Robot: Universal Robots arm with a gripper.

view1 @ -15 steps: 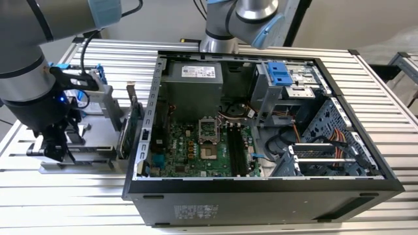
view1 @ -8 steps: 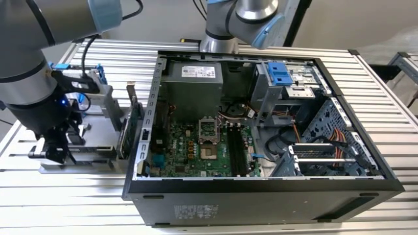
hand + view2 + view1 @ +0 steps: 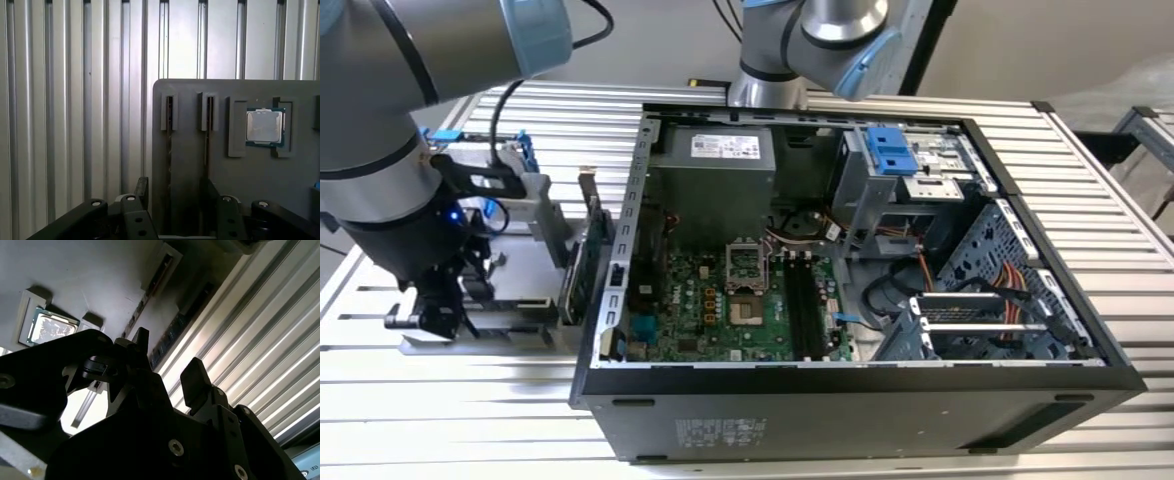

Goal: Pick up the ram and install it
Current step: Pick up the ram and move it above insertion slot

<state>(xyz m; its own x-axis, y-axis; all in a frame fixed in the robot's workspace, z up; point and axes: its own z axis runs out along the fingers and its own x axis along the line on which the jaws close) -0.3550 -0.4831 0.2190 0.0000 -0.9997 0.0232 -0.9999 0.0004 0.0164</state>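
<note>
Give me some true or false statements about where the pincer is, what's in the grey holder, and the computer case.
1. The pincer is open and holds nothing. True.
2. The pincer hangs inside the computer case. False: it hangs over the grey holder, which sits at the exterior view's left of the case.
3. Two ram sticks stand on edge in the holder's slots. True.
4. A side panel closes the case. False: the case lies open, and the motherboard shows inside.
</note>
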